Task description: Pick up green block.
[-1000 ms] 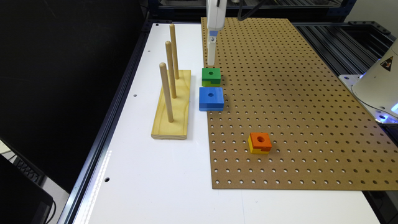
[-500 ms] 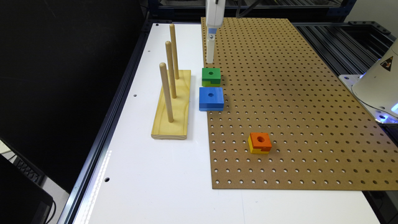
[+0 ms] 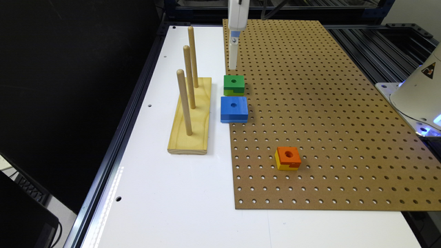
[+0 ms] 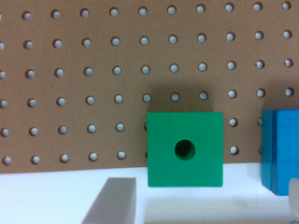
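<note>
Three blocks sat on the pegboard (image 3: 327, 113) in the exterior view: green block (image 3: 234, 84) at its edge nearest the peg stand (image 3: 191, 117), blue block (image 3: 234, 109) just beside, gripper (image 3: 233, 63) above. Wrist view: green block (image 4: 185, 149) straddled that edge, fingers (image 4: 112, 203) spread apart, holding nothing.

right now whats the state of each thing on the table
gripper: above the green block, holding nothing
green block: flat on pegboard edge, ungrasped
blue block: flat, beside green block
orange-and-yellow block: flat, apart
peg stand: upright, pegs bare
</note>
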